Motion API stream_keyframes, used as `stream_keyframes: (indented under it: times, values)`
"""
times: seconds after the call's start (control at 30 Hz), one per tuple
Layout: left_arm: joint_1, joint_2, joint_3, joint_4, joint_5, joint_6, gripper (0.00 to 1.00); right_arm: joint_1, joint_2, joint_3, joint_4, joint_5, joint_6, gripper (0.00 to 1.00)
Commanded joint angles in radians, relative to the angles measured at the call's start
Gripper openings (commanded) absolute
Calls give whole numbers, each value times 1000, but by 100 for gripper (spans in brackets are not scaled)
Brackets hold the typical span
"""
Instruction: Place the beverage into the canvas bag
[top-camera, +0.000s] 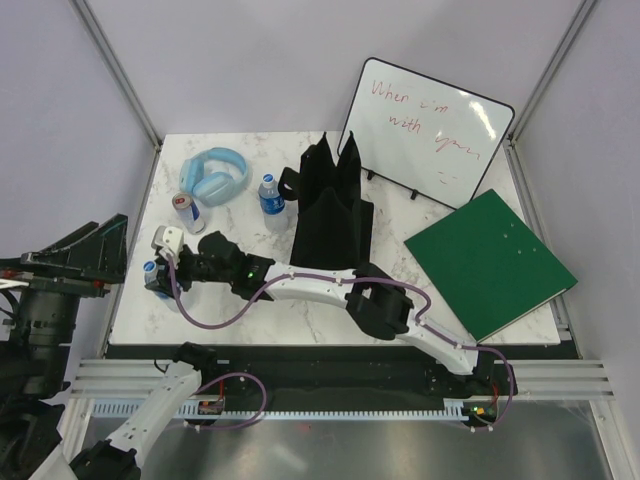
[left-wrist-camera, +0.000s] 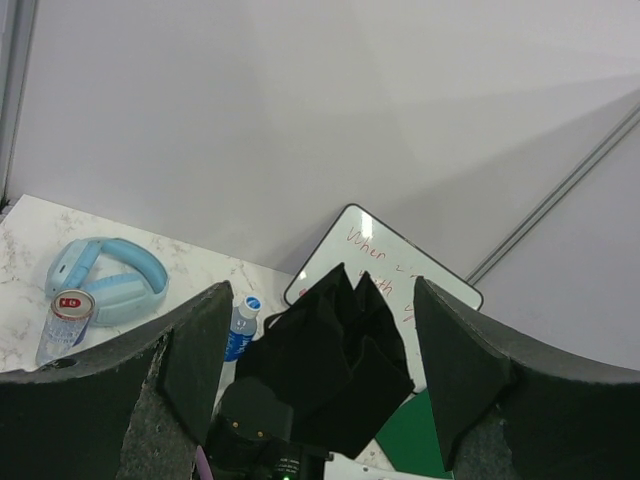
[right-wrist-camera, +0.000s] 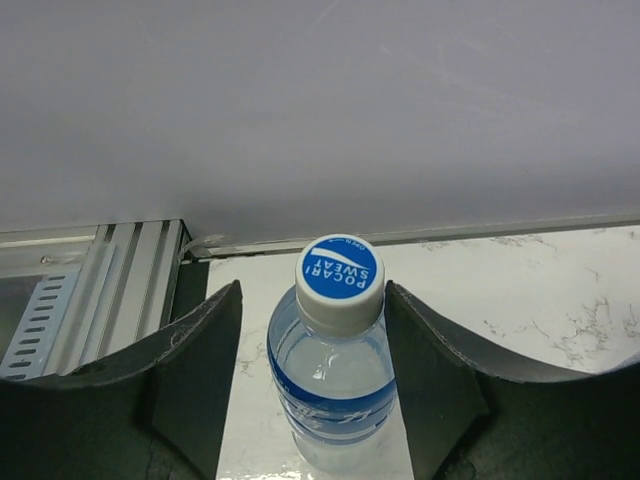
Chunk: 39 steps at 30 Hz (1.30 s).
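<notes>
Low over the front left corner of the worktop (top-camera: 260, 150), the right claw (right-wrist-camera: 312, 300) sits spread around a sports-drink bottle (right-wrist-camera: 335, 370), which stands upright on the marble with its blue cap on; in the right wrist view one finger (right-wrist-camera: 195, 370) shows a clear gap to the bottle, while the other lies just beside it, and I cannot tell whether that one touches; the right arm reaches across the worktop from its base at the front right to get there. The black bag (top-camera: 330, 215) stands upright near the middle of the worktop with its mouth open and its handles up, well apart from the bottle in the claw. A second bottle (top-camera: 271, 197) with a blue cap stands just beside the bag's left side; further left a can (top-camera: 188, 212) stands near a pair of light blue headphones (top-camera: 213, 175). Behind the bag a whiteboard (top-camera: 430, 130) with red handwriting leans on its stand; a green board (top-camera: 490, 262) lies flat at the right side. The left claw (left-wrist-camera: 322, 295) is spread with nothing between its fingers; its arm is folded back at the near left, off the worktop, and its camera looks across at the bag and the whiteboard.
</notes>
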Motion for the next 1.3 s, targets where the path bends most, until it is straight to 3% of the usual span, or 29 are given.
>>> stream_keyframes:
  times: [0.0, 0.17, 0.27, 0.47, 0.53, 0.6, 0.9, 1.1, 1.27]
  values:
    - [0, 7, -5, 31, -3, -8, 80, 3, 30, 66, 68, -10, 0, 66]
    - [0, 11, -15, 37, -8, -3, 80, 3, 67, 141, 45, 3, -4, 64]
    - [0, 11, -17, 37, -8, -2, 80, 3, 73, 144, 36, 13, -4, 58]
    - [-3, 18, -24, 40, -14, 4, 80, 3, 20, 89, 37, 26, -7, 23]
    - [-3, 27, -32, 40, -19, 12, 80, 3, -60, 5, 36, 36, -38, 15]
    - [-3, 35, -44, 38, -23, 18, 80, 3, -137, -134, 49, 74, -63, 0]
    - [-3, 89, -149, 70, -14, 24, 82, 0, -645, -693, 160, 213, -136, 0]
    - [-3, 156, -238, 93, 35, 6, 82, 3, -896, -955, 119, 333, -143, 0]
    - [-3, 230, -291, 109, 122, -6, 80, 2, -1080, -1063, -9, 454, -112, 0]
